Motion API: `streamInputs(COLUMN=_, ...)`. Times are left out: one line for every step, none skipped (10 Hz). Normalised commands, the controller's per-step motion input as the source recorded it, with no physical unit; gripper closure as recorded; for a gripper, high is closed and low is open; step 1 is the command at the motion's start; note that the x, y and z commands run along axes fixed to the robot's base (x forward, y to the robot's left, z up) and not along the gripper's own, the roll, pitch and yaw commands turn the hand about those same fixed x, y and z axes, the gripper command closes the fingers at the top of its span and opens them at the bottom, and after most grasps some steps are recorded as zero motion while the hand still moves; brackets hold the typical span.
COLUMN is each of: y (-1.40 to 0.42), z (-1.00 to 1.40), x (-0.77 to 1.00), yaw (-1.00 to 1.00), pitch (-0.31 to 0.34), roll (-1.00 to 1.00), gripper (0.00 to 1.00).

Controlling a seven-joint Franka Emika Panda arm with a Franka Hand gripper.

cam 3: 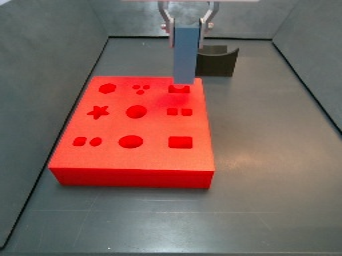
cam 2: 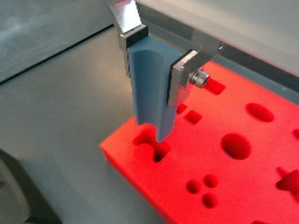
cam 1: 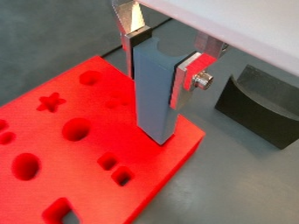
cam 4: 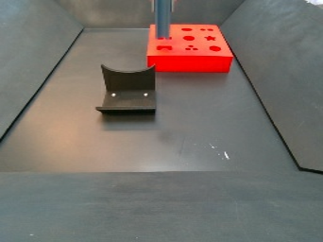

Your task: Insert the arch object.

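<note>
Holding the blue-grey arch piece point(cam 2: 149, 83) upright, gripper point(cam 1: 162, 54) has its jaws clamped on the piece's upper part. Lower end hovers just above a corner cutout of the red shape-sorter block point(cam 3: 134, 135) (not yet in). Keep it vertical, press straight down; fixture point(cam 4: 127, 91) well apart.

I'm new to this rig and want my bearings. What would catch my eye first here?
The bright red block with shaped holes stands out on the dark floor. Above its corner, the gripper holds a tall blue-grey piece upright, its lower end just above a hole. The dark fixture stands apart.
</note>
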Motion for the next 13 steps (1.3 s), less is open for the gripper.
streamInputs(y=0.0, z=-0.2, x=-0.07, yaw=0.09, pitch=0.0, roll=0.13, gripper=1.0)
streamInputs(y=0.0, z=-0.24, x=-0.08, yaw=0.05, pitch=0.071, roll=0.19, gripper=1.0)
streamInputs(y=0.0, z=-0.23, x=0.0, yaw=0.06, pitch=0.069, roll=0.12, gripper=1.0)
streamInputs(y=0.0, z=-0.19, x=0.06, yaw=0.1, pitch=0.066, roll=0.11, gripper=1.0)
streamInputs(y=0.01, z=-0.14, x=0.15, yaw=0.14, pitch=0.049, roll=0.08, gripper=1.0)
streamInputs(y=0.0, z=-0.13, x=0.17, yaw=0.14, pitch=0.03, roll=0.06, gripper=1.0)
streamInputs(y=0.0, z=-0.16, x=0.07, yaw=0.1, pitch=0.017, roll=0.08, gripper=1.0)
streamInputs(y=0.0, z=-0.18, x=0.01, yaw=0.08, pitch=0.014, roll=0.09, gripper=1.0)
streamInputs(y=0.0, z=-0.2, x=0.0, yaw=0.0, pitch=0.011, roll=0.1, gripper=1.0)
streamInputs(y=0.0, z=-0.21, x=-0.1, yaw=0.0, pitch=0.007, roll=0.09, gripper=1.0)
streamInputs(y=0.04, z=-0.22, x=0.0, yaw=0.0, pitch=0.0, roll=0.04, gripper=1.0)
streamInputs(y=0.07, z=-0.25, x=0.11, yaw=0.06, pitch=0.0, roll=0.03, gripper=1.0)
streamInputs(y=0.01, z=-0.25, x=0.11, yaw=0.09, pitch=0.0, roll=0.05, gripper=1.0)
